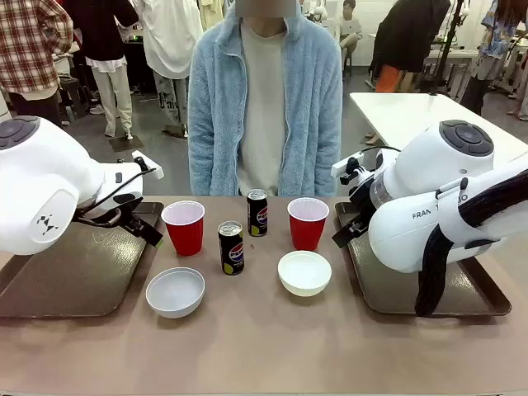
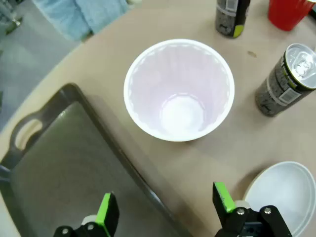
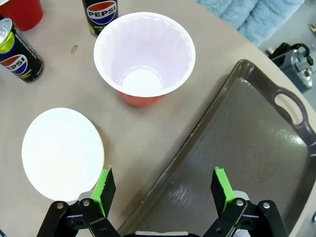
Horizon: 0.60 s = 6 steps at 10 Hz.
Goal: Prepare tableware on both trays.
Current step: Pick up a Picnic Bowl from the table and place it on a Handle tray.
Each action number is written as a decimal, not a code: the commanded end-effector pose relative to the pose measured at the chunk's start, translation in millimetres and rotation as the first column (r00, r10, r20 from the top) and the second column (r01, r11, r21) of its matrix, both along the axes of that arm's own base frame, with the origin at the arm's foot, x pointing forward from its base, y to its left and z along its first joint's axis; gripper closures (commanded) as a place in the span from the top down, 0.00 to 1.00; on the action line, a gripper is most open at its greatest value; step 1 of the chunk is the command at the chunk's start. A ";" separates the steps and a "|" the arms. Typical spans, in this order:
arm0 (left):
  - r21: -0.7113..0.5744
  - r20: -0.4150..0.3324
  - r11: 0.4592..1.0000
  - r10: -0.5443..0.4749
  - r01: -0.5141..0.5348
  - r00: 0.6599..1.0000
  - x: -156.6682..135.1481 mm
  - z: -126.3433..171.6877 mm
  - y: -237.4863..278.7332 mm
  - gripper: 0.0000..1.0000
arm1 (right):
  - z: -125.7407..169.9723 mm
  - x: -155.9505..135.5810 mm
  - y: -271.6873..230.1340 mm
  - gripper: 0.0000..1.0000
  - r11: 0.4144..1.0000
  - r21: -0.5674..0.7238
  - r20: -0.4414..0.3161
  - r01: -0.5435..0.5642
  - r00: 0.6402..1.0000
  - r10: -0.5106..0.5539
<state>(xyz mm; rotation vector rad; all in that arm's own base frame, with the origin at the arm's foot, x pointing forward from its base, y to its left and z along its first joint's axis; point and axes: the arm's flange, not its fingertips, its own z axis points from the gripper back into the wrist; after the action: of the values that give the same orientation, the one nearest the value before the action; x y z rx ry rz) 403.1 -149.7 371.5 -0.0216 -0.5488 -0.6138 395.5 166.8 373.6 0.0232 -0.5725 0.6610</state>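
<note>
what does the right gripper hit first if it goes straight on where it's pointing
The right gripper would likely meet the right tray, at its rim, or the table beside it; depth is unclear.

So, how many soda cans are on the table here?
2. The nearer can stands mid-table, just right of the left red cup; the farther can stands behind it, closer to the person. None seems hidden.

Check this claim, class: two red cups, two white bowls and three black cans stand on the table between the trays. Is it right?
No: there are two, not three: the near can and the far can, as the front view shows. The rest holds.
</note>
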 end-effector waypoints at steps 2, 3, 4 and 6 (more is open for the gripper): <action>0.000 0.000 1.000 0.000 0.000 1.000 0.0 0.0 -0.1 1.00 | 0.0 0.0 0.0 1.00 1.000 0.000 0.000 0.000 1.000 0.000; 0.000 0.000 1.000 0.000 0.000 1.000 0.0 0.0 -0.1 1.00 | 0.0 0.0 0.0 1.00 1.000 0.000 0.000 0.000 1.000 0.000; 0.000 0.000 1.000 0.000 0.000 1.000 0.0 0.0 -0.1 1.00 | 0.0 0.0 0.0 1.00 1.000 0.000 0.000 0.000 1.000 0.000; 0.000 0.000 1.000 0.000 0.000 1.000 0.0 0.0 -0.1 1.00 | 0.0 0.0 0.0 1.00 1.000 0.000 0.000 0.000 1.000 0.000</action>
<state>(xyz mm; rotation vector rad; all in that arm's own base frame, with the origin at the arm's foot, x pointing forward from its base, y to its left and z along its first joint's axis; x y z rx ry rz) 403.1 -149.8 371.5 -0.0216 -0.5488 -0.6139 395.6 166.7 373.7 0.0230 -0.5725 0.6609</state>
